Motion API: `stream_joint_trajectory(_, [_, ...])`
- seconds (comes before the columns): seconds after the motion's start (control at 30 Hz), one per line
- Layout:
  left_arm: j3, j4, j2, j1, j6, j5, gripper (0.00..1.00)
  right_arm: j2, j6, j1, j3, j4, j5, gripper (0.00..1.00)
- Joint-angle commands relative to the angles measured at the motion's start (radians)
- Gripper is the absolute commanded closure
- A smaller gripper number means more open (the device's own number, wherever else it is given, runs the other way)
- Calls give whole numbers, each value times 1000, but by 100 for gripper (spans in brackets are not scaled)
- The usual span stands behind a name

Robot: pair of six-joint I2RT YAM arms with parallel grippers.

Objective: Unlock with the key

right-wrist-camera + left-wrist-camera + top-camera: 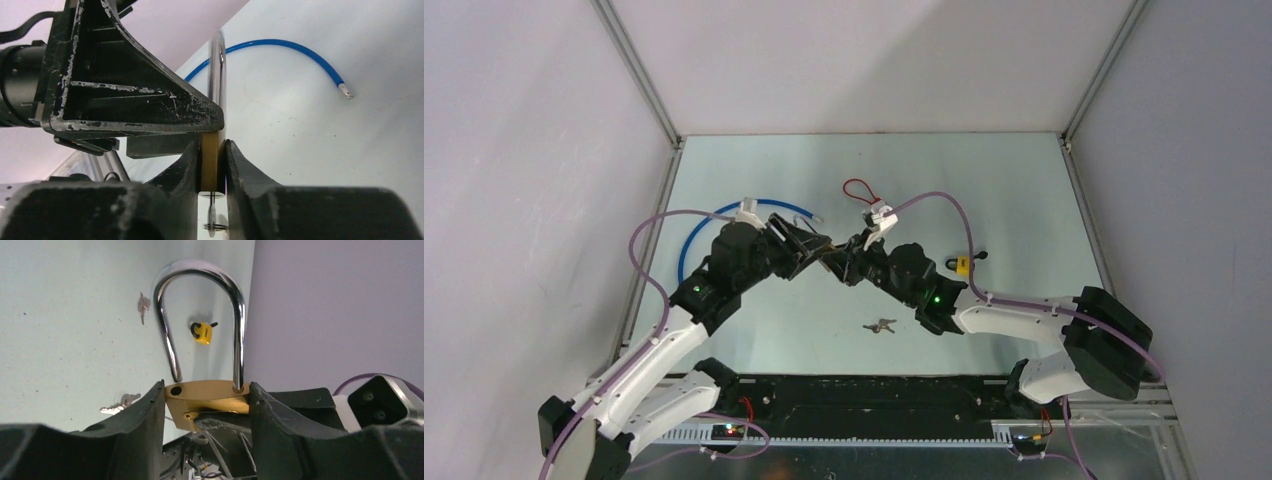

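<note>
The top camera looked down from high beyond the six o'clock edge, taking in the whole pale green tabletop [1004, 190]. The left wrist camera sat hard against the brass-bodied, chrome-shackled padlock [207, 390], facing three o'clock, sharing the small yellow padlock [202, 333] with the overhead view. The right wrist camera, equally close, faced ten o'clock, sharing the curved blue cable [272, 41].

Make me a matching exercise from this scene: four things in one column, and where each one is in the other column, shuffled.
Things:
1. brass padlock
2. yellow padlock
3. blue cable
4. loose keys

Places:
A. lying near the middle front of the table
B. held up off the surface
C. curving across the left side
D. lying right of centre

Pairs: 1-B, 2-D, 3-C, 4-A
</note>
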Motion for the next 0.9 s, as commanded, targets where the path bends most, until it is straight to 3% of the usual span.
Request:
stream_joint_trajectory(0.0, [62,88,-34,8,74,51,88,-3,22,5,38,-3,39,88])
stream_joint_trajectory(0.03, [64,85,-40,15,97,59,72,-10,27,5,38,-10,40,98])
stream_joint_trajectory(0.07, [67,81,-44,21,108,77,64,-24,26,5,37,-26,40,100])
stream_joint_trajectory(0.1, [68,68,-53,36,120,85,48,-34,26,6,36,-33,39,100])
stream_joint_trajectory(0.17, [64,47,-72,61,138,103,31,-65,22,8,27,-53,39,100])
stream_joint_trajectory(0.23, [56,24,-83,83,156,116,25,-100,28,7,12,-61,43,100])
stream_joint_trajectory(0.47, [17,19,-135,109,174,138,21,-221,126,7,-50,-74,32,100])
stream_joint_trajectory(0.6, [11,18,-140,109,181,136,24,-279,197,4,-90,-56,27,100])
stream_joint_trajectory(0.8, [18,32,-111,109,177,147,49,-324,286,-15,-106,-25,-37,100])
stream_joint_trajectory(0.87, [10,50,-103,109,168,153,52,-331,327,-35,-116,1,-71,100])
